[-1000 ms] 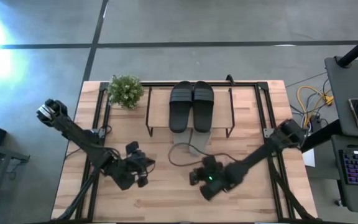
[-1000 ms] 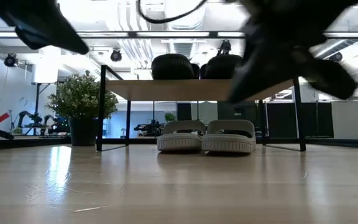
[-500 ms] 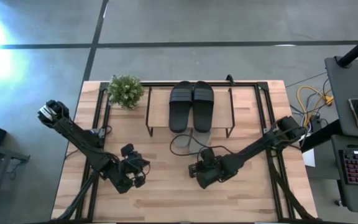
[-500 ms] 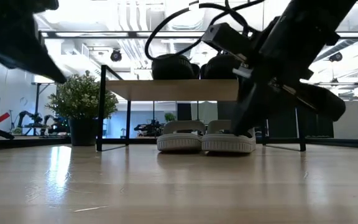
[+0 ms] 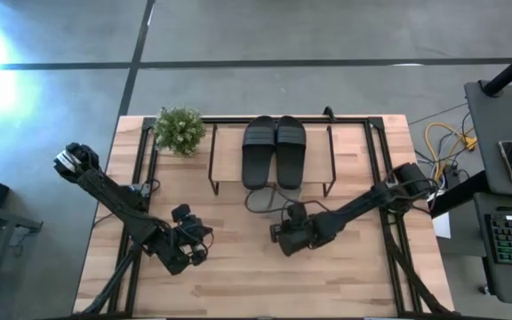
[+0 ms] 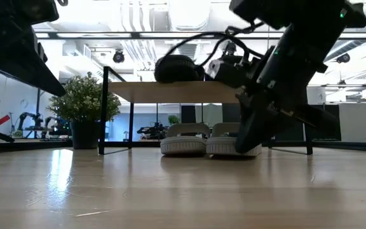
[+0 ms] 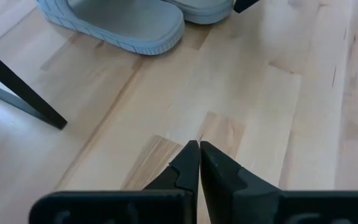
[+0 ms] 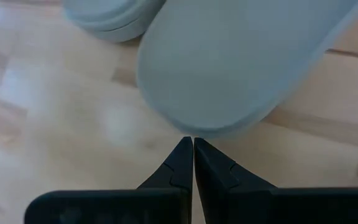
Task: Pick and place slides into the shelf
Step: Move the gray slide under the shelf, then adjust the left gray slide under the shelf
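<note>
Motion over the last second belonged to the right arm: from above, the right pincer (image 5: 280, 236) had swung from the bench's (image 5: 238, 284) near middle up toward the shelf (image 5: 229, 160), where the black slides (image 5: 274, 151) lay on top, while the left pincer (image 5: 201, 244) had barely shifted. At bench height, the right pincer (image 6: 246, 137) had dropped beside the grey-green slides (image 6: 208, 143) under the shelf, which suggested a final nudge. Its wrist camera showed fingertips (image 8: 180, 158) pressed together, empty, tips just touching a grey-green slide's edge. The left wrist camera showed the left pincer (image 7: 199, 149) also together, holding nothing.
</note>
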Tool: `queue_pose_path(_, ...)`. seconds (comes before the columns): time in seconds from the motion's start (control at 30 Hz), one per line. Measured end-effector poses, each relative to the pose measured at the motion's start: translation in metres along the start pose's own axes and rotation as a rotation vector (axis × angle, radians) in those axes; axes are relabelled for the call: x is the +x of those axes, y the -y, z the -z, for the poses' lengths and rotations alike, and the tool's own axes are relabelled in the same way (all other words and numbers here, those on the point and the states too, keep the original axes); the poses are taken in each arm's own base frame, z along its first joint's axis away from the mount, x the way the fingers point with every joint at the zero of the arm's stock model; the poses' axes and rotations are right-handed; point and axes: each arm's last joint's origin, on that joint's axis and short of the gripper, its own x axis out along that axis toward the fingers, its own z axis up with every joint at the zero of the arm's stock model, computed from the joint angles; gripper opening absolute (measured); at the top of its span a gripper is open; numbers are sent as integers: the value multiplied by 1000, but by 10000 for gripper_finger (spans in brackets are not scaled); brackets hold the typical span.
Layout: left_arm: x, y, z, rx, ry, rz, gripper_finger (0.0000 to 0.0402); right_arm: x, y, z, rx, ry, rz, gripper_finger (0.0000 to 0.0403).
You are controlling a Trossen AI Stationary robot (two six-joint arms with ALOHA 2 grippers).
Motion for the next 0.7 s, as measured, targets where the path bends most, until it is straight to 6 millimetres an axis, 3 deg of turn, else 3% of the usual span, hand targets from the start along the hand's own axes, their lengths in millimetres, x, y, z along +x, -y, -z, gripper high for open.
queue_pose_path(0.27, 0, 0, 0, 0, 0, 0, 0, 3, 8, -4, 62, 95, 35, 9)
queue_pose_path(0.5, 0, 0, 0, 8, -1, 0, 0, -3, 18, -9, 119, 174, 166, 9)
queue_pose_path(0.7, 0, 0, 0, 6, 0, 1, 0, -8, 5, -11, 82, 170, 132, 9)
